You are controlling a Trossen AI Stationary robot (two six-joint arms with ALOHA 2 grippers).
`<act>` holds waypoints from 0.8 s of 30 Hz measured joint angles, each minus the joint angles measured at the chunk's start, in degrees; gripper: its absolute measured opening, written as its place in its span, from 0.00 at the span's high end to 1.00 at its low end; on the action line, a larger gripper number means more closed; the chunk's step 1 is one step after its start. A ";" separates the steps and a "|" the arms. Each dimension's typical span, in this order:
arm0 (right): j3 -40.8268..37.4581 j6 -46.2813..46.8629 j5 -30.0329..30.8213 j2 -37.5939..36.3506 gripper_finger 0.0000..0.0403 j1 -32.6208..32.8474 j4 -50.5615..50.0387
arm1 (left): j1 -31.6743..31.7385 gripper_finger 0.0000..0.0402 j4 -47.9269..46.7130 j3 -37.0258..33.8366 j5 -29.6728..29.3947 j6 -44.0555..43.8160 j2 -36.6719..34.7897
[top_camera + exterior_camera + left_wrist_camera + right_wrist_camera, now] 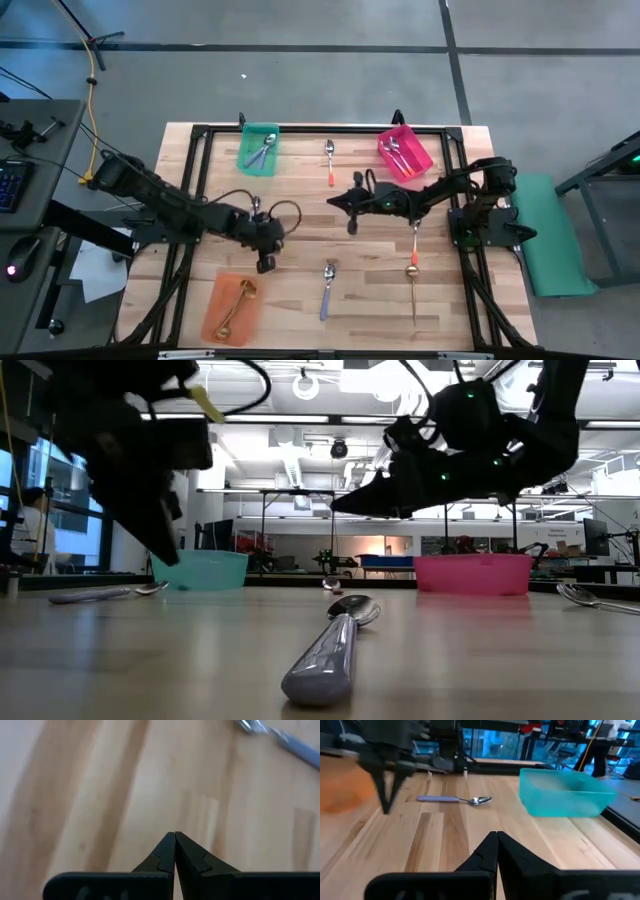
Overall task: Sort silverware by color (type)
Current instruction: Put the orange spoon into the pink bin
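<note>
High view: both claws closed, empty.

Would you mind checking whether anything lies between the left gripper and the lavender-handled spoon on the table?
Nothing visible does. The left gripper, fingers shut and empty, hangs over bare wood beside the lavender-handled spoon, with only open table between them.

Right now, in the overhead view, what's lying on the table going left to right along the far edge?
Teal bin holding lavender-handled spoons → orange-handled spoon lying loose on the wood → pink bin holding orange-handled spoons.
</note>
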 joint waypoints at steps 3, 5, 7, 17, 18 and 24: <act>-1.17 0.04 -0.01 0.00 1.00 -0.08 2.24 | 3.24 1.00 6.09 -2.45 2.13 0.71 0.00; -1.16 0.00 0.01 0.00 1.00 -0.16 2.24 | 4.76 1.00 10.38 -3.90 3.20 1.19 0.00; -0.84 0.00 0.22 0.00 1.00 -0.16 2.19 | 5.86 1.00 13.31 -5.11 4.01 1.39 -0.73; -0.58 -0.53 3.93 -0.02 1.00 -2.99 4.01 | 9.95 1.00 5.08 -5.87 -4.61 2.80 -12.85; -0.58 0.11 3.92 -0.02 1.00 -3.77 3.97 | 10.44 1.00 3.68 -5.87 -5.81 2.82 -14.29; -0.58 5.26 3.88 -0.31 1.00 -9.57 3.18 | 13.48 1.00 -2.08 -5.87 -11.14 3.65 -19.78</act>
